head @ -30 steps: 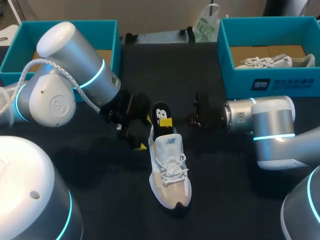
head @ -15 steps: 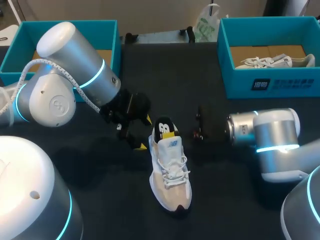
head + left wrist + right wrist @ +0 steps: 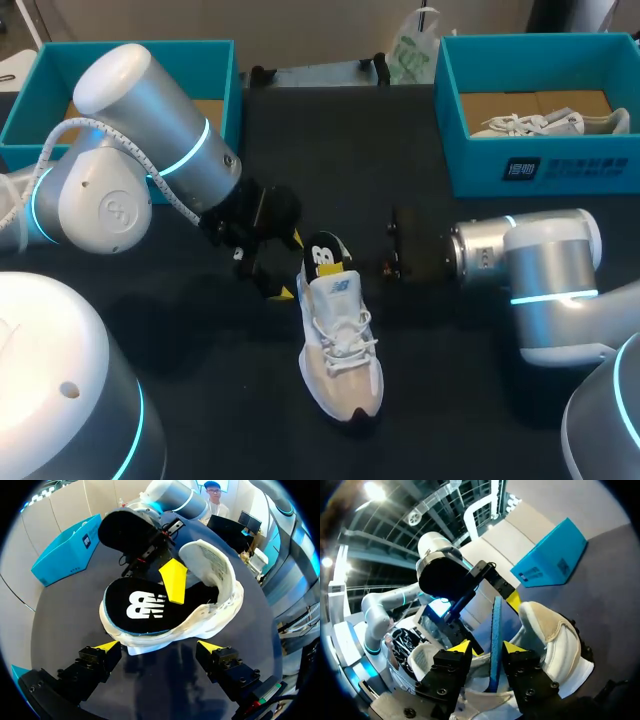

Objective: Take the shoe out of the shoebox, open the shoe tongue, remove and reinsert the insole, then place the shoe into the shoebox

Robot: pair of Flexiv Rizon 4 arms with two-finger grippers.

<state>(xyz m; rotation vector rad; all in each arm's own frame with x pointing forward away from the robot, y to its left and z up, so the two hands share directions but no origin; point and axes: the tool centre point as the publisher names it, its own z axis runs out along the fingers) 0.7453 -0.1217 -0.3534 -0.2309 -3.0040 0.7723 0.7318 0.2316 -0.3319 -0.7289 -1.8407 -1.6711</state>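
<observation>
Dark counter (image 3: 330,130), shoe (image 3: 342,350) just ahead of the released left jaws. Right jaws are partly open around the insole (image 3: 496,625); looks light and floppy, so I'd grip near its heel.

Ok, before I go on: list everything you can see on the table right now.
table: one, black, under everything.
left shoebox: one, teal, far left corner, partly hidden by my left arm.
right shoebox: one, teal, far right corner.
second shoe: one, white, lying in the right shoebox.
bag: one, white and green, at the table's far edge.
shoe: one, white and beige, mid-table, on its sole.
insole: one, black with white logo, sticking out of the shoe's heel opening.
left gripper: one, black with yellow tips, open, at the shoe's heel.
right gripper: one, black with yellow tips, partly open around the insole.
</observation>
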